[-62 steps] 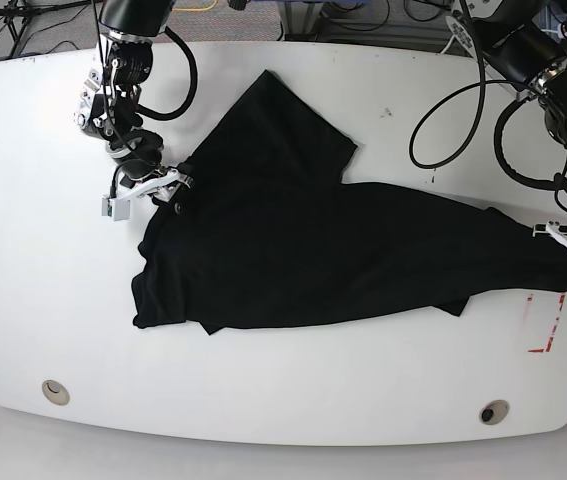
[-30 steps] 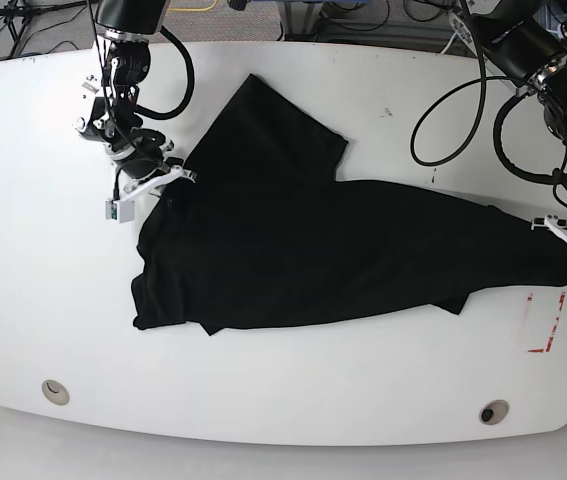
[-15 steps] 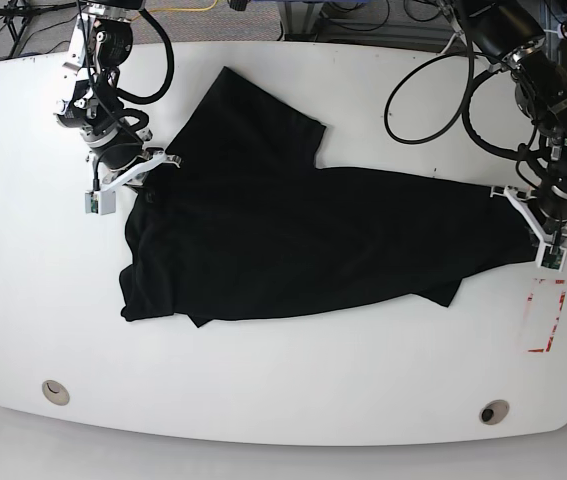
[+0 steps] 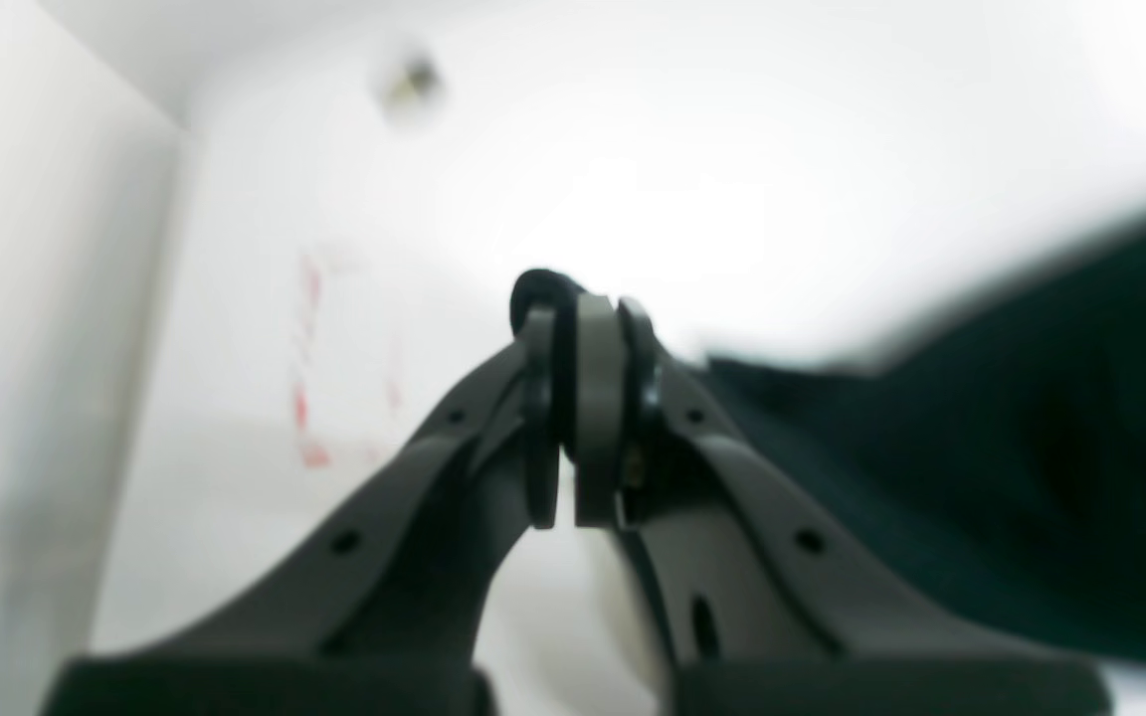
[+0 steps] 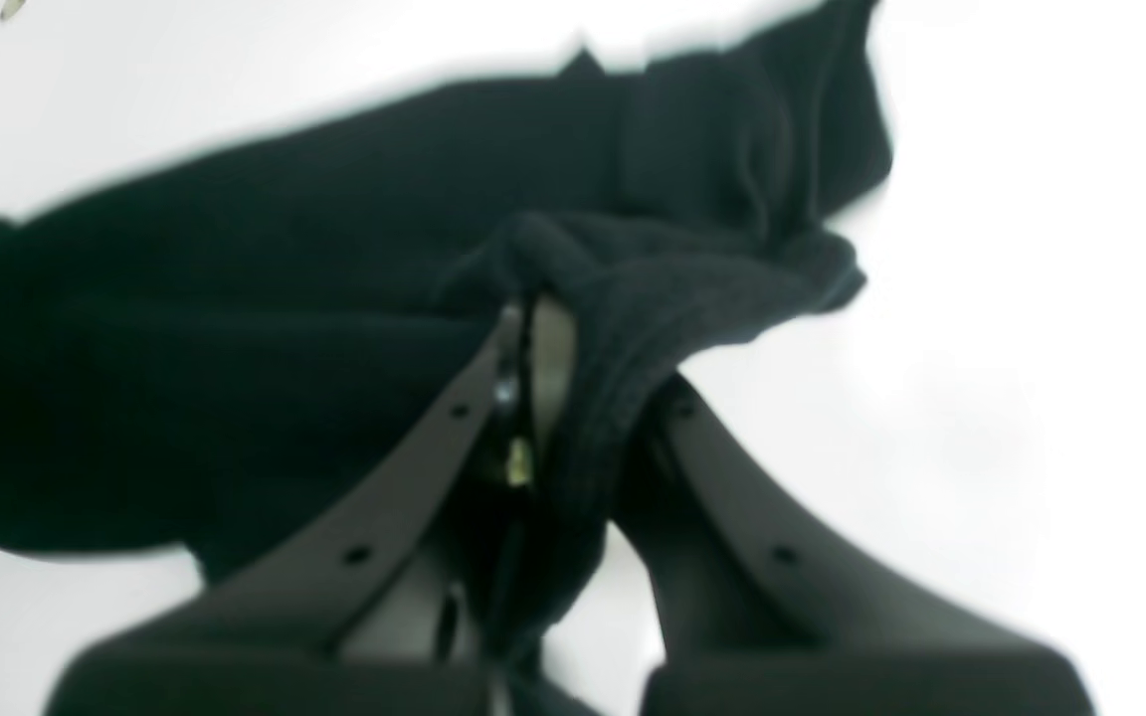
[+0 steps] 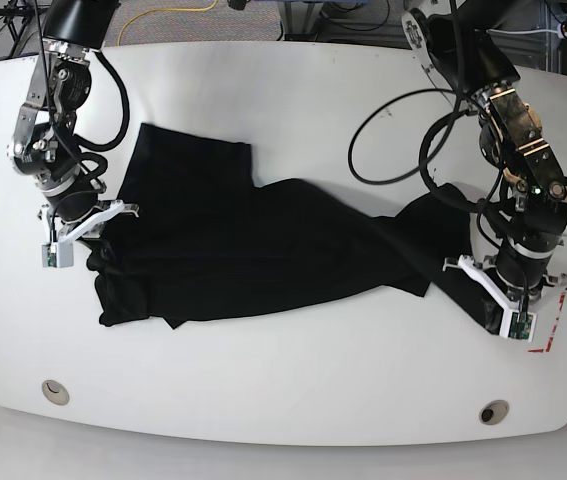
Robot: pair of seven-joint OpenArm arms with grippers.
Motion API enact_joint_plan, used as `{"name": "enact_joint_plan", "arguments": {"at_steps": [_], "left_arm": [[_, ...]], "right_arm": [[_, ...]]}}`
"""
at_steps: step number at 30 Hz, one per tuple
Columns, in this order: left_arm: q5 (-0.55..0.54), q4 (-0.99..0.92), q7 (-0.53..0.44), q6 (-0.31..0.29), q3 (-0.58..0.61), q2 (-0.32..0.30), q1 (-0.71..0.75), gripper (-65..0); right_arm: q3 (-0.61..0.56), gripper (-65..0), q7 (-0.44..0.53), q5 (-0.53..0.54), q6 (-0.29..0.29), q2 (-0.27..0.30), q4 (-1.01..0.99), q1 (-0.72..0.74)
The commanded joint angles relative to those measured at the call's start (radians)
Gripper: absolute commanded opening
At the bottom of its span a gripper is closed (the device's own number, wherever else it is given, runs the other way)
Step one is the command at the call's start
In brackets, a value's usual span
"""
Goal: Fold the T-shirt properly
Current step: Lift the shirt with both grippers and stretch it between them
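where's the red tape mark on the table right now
In the base view the red tape mark sits near the table's right edge, right beside the left gripper.

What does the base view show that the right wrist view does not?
Only base: both arms, the whole white table, the left hand at one end of the T-shirt, red tape marks.
Only right wrist: fabric bunched between the right hand fingers, seen close.
Both: the black T-shirt on the white table, the right hand shut on it.
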Motion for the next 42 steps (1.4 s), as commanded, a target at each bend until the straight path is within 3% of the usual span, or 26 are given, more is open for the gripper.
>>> {"name": "enact_joint_plan", "arguments": {"at_steps": [1, 17, 27, 37, 42], "left_arm": [[-0.011, 0.017, -0.021, 0.029, 0.015, -0.002, -0.066, -65.0], [-0.008, 0.016, -0.021, 0.158, 0.037, -0.002, -0.441, -65.0], [-0.006, 0.007, -0.02, 0.231, 0.109, -0.009, -0.699, -65.0], [-0.006, -0.108, -0.02, 0.233, 0.114, -0.012, -0.983, -65.0], [-0.014, -0.184, -0.02, 0.23, 0.112, -0.038, -1.092, -65.0]], "right_arm": [[0.001, -65.0, 0.027, 0.013, 0.002, 0.048, 0.021, 0.048], [-0.008, -65.0, -0.09, 0.011, 0.01, 0.223, -0.071, 0.432], [-0.2, -65.0, -0.099, 0.013, 0.011, 0.32, -0.213, 0.783], [-0.413, -65.0, -0.099, 0.017, 0.011, 0.395, -0.361, 1.188], [-0.499, -65.0, -0.101, 0.019, 0.013, 0.42, -0.391, 1.319]]}}
